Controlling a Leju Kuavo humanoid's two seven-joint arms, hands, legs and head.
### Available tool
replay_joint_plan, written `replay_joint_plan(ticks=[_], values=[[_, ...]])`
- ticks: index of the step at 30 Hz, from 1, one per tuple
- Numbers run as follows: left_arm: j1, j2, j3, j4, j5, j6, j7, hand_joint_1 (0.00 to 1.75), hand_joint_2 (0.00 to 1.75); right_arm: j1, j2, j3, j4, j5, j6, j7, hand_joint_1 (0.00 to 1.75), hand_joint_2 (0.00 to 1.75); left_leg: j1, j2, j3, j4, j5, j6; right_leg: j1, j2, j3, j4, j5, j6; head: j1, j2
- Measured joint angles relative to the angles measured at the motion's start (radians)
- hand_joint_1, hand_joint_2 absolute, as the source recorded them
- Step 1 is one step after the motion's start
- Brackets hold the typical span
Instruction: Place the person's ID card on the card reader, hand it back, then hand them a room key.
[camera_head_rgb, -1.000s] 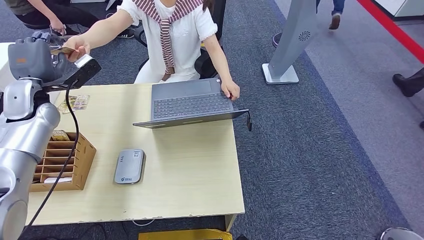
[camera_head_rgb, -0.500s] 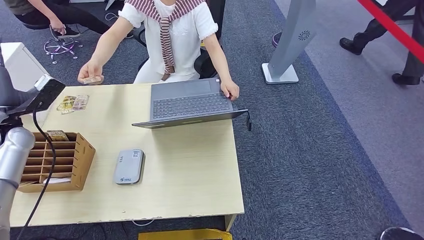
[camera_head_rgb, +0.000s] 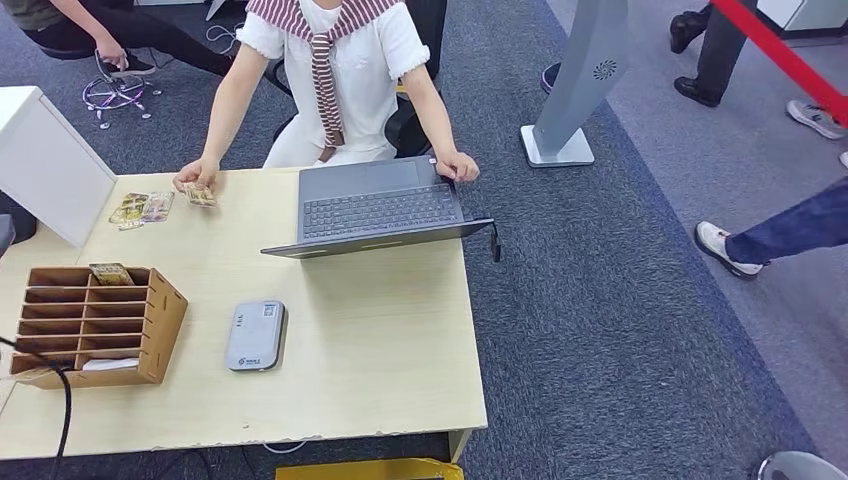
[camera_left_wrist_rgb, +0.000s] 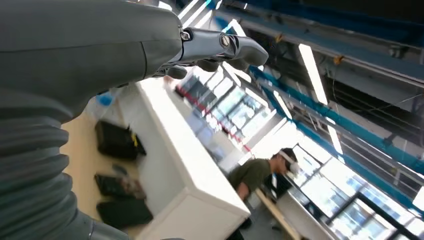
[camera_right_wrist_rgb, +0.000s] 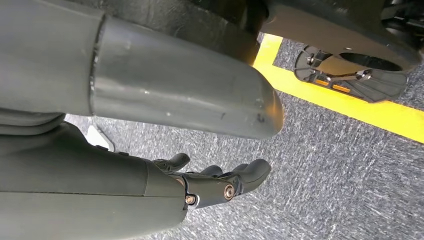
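Observation:
The person's hand presses a card (camera_head_rgb: 200, 194) onto the table's far left corner, beside a few more cards (camera_head_rgb: 140, 208) lying there. The grey card reader (camera_head_rgb: 256, 334) lies bare near the table's middle. A wooden slotted box (camera_head_rgb: 150, 320) at the left edge holds a key card (camera_head_rgb: 112, 273) in a back slot and a white card (camera_head_rgb: 105, 364) in a front one. My left hand (camera_left_wrist_rgb: 150, 55) is raised off the table, fingers stretched out, holding nothing. My right hand (camera_right_wrist_rgb: 190, 185) hangs over the carpet with loosely bent fingers and nothing in it.
An open laptop (camera_head_rgb: 380, 205) stands at the far edge with the person's other hand at its corner. A white box (camera_head_rgb: 45, 160) stands at the far left. A black cable (camera_head_rgb: 62, 400) crosses the near left. People walk on the carpet to the right.
The person took the card from my raised left hand and lowered it to the table. My left arm has dropped out of the head view.

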Motion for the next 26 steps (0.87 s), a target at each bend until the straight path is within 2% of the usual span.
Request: replay_joint_plan(ticks=[2,5,8,12,17,22,26], values=[[0.093,-0.022,0.101,-0.102,0.240,-0.189,-0.052,0.00,1.75,0.006,0.000,-0.009,0.000,-0.013,-0.004,-0.006,0.00,0.00,0.000,0.000,0.000,0.000,-0.001,0.000,0.000,0.000,0.000,0.000,-0.001,0.001,0.000,0.000],[0.201,-0.080,0.267,-0.212,0.558,-0.454,-0.064,0.00,1.75,0.011,0.000,-0.024,0.000,-0.023,-0.008,-0.011,0.00,0.00,0.000,0.001,-0.001,0.000,-0.002,0.001,0.000,0.001,0.000,0.000,-0.003,0.001,0.000,0.000],[0.280,-0.140,0.433,-0.267,0.774,-0.579,-0.016,0.00,1.75,0.016,0.000,-0.036,0.000,-0.031,-0.014,-0.014,0.00,0.00,0.000,0.002,0.000,0.000,-0.004,0.000,0.000,0.002,0.000,0.000,-0.004,0.000,0.000,0.000],[0.371,-0.220,0.641,-0.280,0.995,-0.660,0.047,0.00,1.75,0.021,0.000,-0.050,0.000,-0.037,-0.024,-0.009,0.00,0.00,0.000,0.002,0.000,0.000,-0.004,0.001,0.000,0.001,0.001,0.000,-0.005,0.000,0.000,0.000],[0.429,-0.295,0.853,-0.233,1.165,-0.682,0.146,0.00,1.75,0.022,0.000,-0.063,0.000,-0.034,-0.028,0.006,0.00,0.00,0.001,-0.001,-0.001,-0.001,-0.006,0.002,0.000,-0.001,0.002,0.000,-0.007,0.003,0.000,0.000],[0.451,-0.359,1.018,-0.106,1.191,-0.703,0.200,0.00,1.75,0.021,0.000,-0.070,0.000,-0.031,-0.034,0.016,0.00,0.00,0.000,-0.003,0.000,-0.001,-0.006,0.002,0.000,-0.003,0.003,0.000,-0.007,0.003,-0.001,0.000],[0.458,-0.420,1.092,-0.010,1.162,-0.694,0.202,0.00,1.75,0.021,0.000,-0.071,0.000,-0.019,-0.036,0.028,0.00,0.00,0.000,-0.004,0.000,0.000,-0.006,0.003,0.000,-0.004,0.004,-0.001,-0.007,0.003,-0.001,0.000]])
